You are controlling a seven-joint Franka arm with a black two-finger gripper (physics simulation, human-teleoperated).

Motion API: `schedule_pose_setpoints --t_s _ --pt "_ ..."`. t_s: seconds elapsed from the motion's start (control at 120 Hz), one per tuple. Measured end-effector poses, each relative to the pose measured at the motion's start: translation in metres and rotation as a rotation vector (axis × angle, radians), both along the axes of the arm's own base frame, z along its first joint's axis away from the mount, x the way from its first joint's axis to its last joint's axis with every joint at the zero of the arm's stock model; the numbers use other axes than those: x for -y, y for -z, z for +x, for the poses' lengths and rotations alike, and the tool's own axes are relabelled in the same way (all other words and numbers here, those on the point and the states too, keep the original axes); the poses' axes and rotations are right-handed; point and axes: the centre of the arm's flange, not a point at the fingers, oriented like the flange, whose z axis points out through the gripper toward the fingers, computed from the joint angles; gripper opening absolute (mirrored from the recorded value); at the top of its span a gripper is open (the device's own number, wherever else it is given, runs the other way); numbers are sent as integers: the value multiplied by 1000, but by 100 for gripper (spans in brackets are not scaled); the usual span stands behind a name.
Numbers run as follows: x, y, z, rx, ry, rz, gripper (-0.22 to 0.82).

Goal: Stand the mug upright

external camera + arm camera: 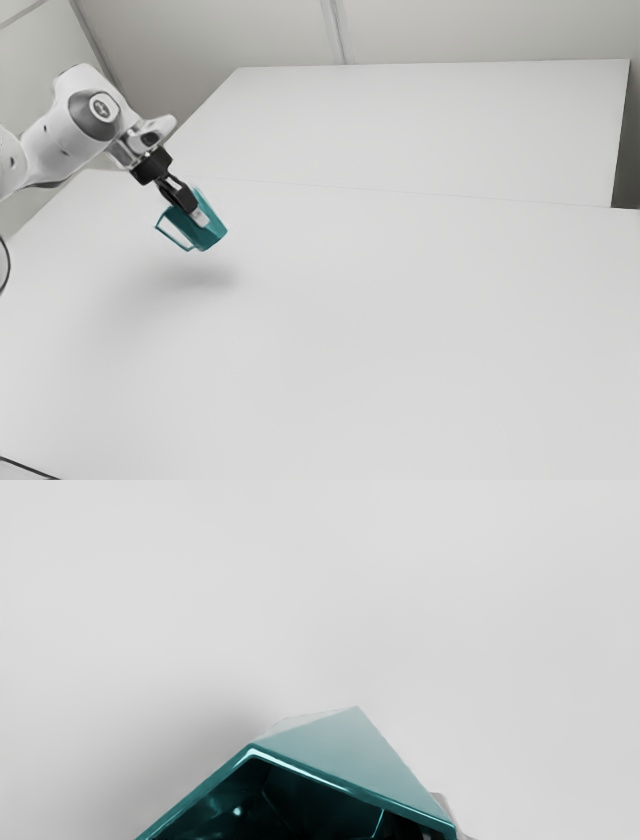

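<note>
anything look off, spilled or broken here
The mug looks askew: it hangs tilted in the fingers above the table, its soft shadow apart from it below, so it is not standing upright. That may just be mid-task. No spill or damage stands out.

Round emblem point(103, 107) on white arm point(65, 138), too small to make out; no readable text or numbers.
</note>
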Motion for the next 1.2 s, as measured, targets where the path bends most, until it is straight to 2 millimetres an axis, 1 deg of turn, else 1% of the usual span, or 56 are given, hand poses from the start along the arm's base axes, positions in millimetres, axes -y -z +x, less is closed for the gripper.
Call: schedule_pose_setpoints --t_s 0.117,0.208,0.275,0.375,0.533,0.767,0.983,1.2 --pt "18 17 -14 0 26 129 -18" --pt "30 19 -21 26 48 230 -18" --pt "34 23 -24 42 52 288 -18" --pt "41 27 -36 72 42 350 -18" --pt "48 45 -50 119 13 402 -18" --pt "50 64 -52 178 -39 430 -18" --pt "51 87 -53 184 -69 429 -18" --pt "52 98 -51 188 -94 426 -18"
